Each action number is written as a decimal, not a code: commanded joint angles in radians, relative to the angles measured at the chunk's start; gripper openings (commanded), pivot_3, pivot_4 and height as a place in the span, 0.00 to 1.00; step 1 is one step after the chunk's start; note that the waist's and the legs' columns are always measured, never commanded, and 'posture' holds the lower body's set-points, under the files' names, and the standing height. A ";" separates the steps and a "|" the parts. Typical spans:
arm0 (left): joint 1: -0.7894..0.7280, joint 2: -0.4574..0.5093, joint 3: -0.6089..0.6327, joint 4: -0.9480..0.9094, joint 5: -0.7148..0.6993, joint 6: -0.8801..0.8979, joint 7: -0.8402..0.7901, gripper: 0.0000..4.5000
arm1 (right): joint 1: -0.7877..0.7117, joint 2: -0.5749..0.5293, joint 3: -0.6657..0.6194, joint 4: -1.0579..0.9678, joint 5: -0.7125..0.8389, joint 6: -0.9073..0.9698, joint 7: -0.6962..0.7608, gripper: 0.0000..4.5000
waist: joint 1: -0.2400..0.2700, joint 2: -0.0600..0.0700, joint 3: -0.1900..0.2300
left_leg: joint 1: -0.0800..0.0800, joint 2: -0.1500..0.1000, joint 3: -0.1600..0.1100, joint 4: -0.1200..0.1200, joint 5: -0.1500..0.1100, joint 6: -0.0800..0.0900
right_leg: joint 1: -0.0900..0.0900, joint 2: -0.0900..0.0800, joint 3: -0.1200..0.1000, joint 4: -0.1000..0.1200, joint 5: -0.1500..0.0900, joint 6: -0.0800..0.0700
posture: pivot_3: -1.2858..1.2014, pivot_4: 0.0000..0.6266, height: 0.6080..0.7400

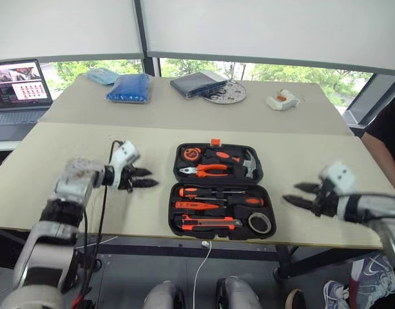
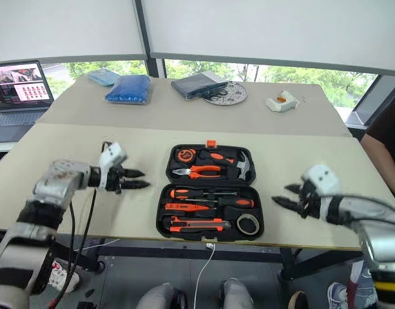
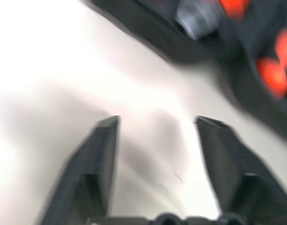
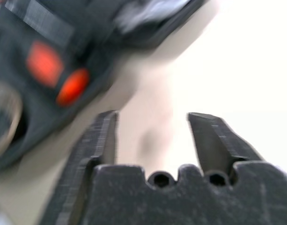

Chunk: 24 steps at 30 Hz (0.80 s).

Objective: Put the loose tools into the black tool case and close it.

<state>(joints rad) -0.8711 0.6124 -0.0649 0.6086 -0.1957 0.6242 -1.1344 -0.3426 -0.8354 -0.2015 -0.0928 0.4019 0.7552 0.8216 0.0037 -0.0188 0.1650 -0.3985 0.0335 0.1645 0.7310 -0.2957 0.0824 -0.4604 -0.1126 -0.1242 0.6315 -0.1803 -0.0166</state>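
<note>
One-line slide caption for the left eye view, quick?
Open black tool case on the table, tools seated in its slots, left pincer and right pincer open at either side.

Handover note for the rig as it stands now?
Left gripper: open, empty, left of the case.
Right gripper: open, empty, right of the case.
Black tool case: lying open near the table's front edge.
Done: screwdrivers, utility knife and tape roll sit in its slots.
Left: close the lid.
</note>
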 commanded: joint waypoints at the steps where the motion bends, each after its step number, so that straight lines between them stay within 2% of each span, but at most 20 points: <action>1: -0.120 -0.089 0.055 0.096 -0.036 0.150 0.118 0.98 | -0.181 0.075 0.054 0.093 0.008 0.133 -0.086 0.99 | 0.001 0.000 0.000 | -0.001 0.000 0.000 0.000 0.000 0.000 | 0.000 0.000 0.000 -0.001 0.000 0.000 | 0.52 0.24 0.84; 5: -0.192 -0.159 0.072 0.210 -0.031 0.172 0.182 1.00 | -0.357 0.171 0.101 0.271 -0.047 0.195 -0.201 1.00 | -0.007 0.000 0.000 | -0.003 -0.001 0.001 0.000 0.000 0.000 | -0.001 0.002 -0.001 0.000 0.001 -0.002 | 0.52 0.24 0.84; 9: -0.221 -0.201 0.056 0.278 -0.008 0.152 0.218 1.00 | -0.451 0.226 0.139 0.423 -0.076 0.201 -0.227 1.00 | -0.014 0.000 0.000 | -0.008 -0.002 0.002 -0.002 0.000 0.000 | -0.004 0.002 -0.004 0.001 0.002 -0.005 | 0.52 0.24 0.84; 10: -0.224 -0.210 0.060 0.295 -0.006 0.139 0.231 1.00 | -0.465 0.236 0.146 0.455 -0.085 0.195 -0.233 0.89 | -0.014 0.000 0.000 | -0.008 -0.002 0.003 -0.002 0.000 0.000 | -0.004 0.002 -0.004 0.001 0.002 -0.004 | 0.52 0.24 0.84; 13: -0.236 -0.229 0.092 0.333 -0.018 0.122 0.260 0.83 | -0.494 0.254 0.153 0.528 -0.109 0.177 -0.248 0.70 | -0.019 0.000 0.000 | -0.008 -0.003 0.004 -0.003 0.000 0.000 | -0.004 0.002 -0.004 0.000 0.001 -0.003 | 0.52 0.24 0.84; 15: -0.242 -0.238 0.108 0.353 -0.023 0.128 0.268 0.66 | -0.502 0.263 0.165 0.557 -0.120 0.181 -0.249 0.54 | -0.019 0.000 0.000 | -0.007 -0.003 0.004 -0.003 0.000 0.000 | -0.003 0.002 -0.004 0.000 0.001 -0.002 | 0.52 0.24 0.84; 16: -0.241 -0.240 0.107 0.355 -0.020 0.127 0.265 0.60 | -0.501 0.267 0.171 0.558 -0.122 0.187 -0.243 0.48 | -0.020 0.000 0.000 | -0.006 -0.003 0.004 -0.003 0.000 0.000 | -0.002 0.002 -0.004 0.000 0.000 -0.001 | 0.52 0.24 0.84; 17: -0.236 -0.241 0.105 0.352 -0.019 0.129 0.258 0.50 | -0.497 0.269 0.177 0.550 -0.124 0.194 -0.236 0.39 | -0.020 0.000 0.000 | -0.005 -0.003 0.004 -0.003 0.000 0.000 | -0.002 0.001 -0.004 -0.001 -0.002 0.002 | 0.52 0.24 0.84; 18: -0.233 -0.241 0.103 0.349 -0.017 0.129 0.253 0.45 | -0.494 0.269 0.182 0.544 -0.125 0.198 -0.230 0.34 | -0.020 0.000 0.000 | -0.004 -0.003 0.004 -0.003 0.000 0.000 | -0.001 0.000 -0.003 -0.001 -0.002 0.003 | 0.52 0.24 0.84; 22: -0.222 -0.241 0.103 0.338 -0.017 0.134 0.246 0.14 | -0.489 0.276 0.179 0.524 -0.121 0.212 -0.235 0.03 | -0.018 0.001 -0.001 | 0.002 -0.003 0.004 -0.003 -0.001 -0.006 | 0.002 -0.002 -0.002 0.002 -0.002 0.003 | 0.52 0.24 0.84; 23: -0.220 -0.240 0.105 0.338 -0.017 0.133 0.246 0.05 | -0.486 0.277 0.178 0.516 -0.120 0.212 -0.237 0.00 | -0.018 0.001 -0.001 | 0.002 -0.003 0.004 -0.003 -0.002 -0.007 | 0.002 -0.002 -0.002 0.002 -0.002 0.003 | 0.52 0.24 0.84; 24: -0.218 -0.241 0.106 0.335 -0.017 0.125 0.243 0.01 | -0.484 0.281 0.174 0.505 -0.117 0.211 -0.241 0.00 | -0.018 0.001 -0.001 | 0.002 -0.003 0.004 -0.003 -0.002 -0.008 | 0.002 -0.002 -0.002 0.002 -0.002 0.002 | 0.52 0.24 0.84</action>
<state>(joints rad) -1.0906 0.3790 0.0497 0.9536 -0.2161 0.7609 -0.8823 -0.8416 -0.5548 -0.0224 0.4356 0.2921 0.9515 0.5863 -0.0142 -0.0178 0.1640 -0.3963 0.0309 0.1689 0.7284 -0.2974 0.0747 -0.4583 -0.1151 -0.1257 0.6339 -0.1815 -0.0154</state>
